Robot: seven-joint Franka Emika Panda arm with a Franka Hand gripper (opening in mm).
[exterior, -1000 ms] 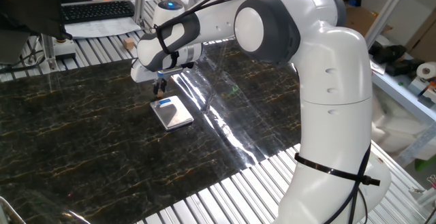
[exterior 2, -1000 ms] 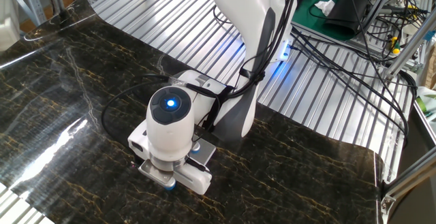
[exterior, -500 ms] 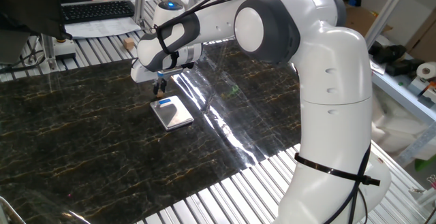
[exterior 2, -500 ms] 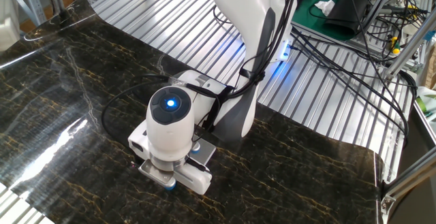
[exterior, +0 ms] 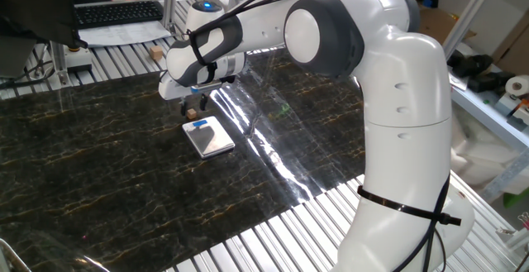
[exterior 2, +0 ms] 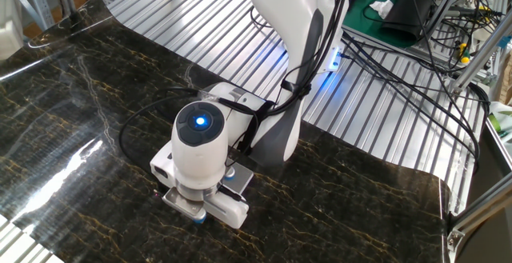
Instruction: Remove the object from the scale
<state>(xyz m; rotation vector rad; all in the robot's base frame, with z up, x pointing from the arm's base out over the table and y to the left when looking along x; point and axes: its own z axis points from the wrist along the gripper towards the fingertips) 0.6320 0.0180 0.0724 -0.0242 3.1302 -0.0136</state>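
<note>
The scale (exterior: pixel 209 137), a flat white-and-silver plate with a blue strip at its far end, lies on the dark marble mat. Its plate shows nothing on it. My gripper (exterior: pixel 197 104) hangs just above the scale's far end, fingers pointing down. It is open around the tiny tan-brown wooden cube (exterior: pixel 201 102), which stands clear of the plate. In the other fixed view, the arm's hand (exterior 2: pixel 198 147) with its blue light covers the gripper and cube. Only a corner of the scale (exterior 2: pixel 238 180) shows there.
A small wooden block (exterior: pixel 155 54) sits on the ribbed metal table behind the mat. A keyboard (exterior: pixel 116 12) lies further back. The arm's white base (exterior: pixel 405 181) stands at the right. Cables (exterior 2: pixel 384 63) trail over the ribbed table.
The gripper is still at the scale's far end, and the tan cube now shows between its fingers. The scale has not moved.
</note>
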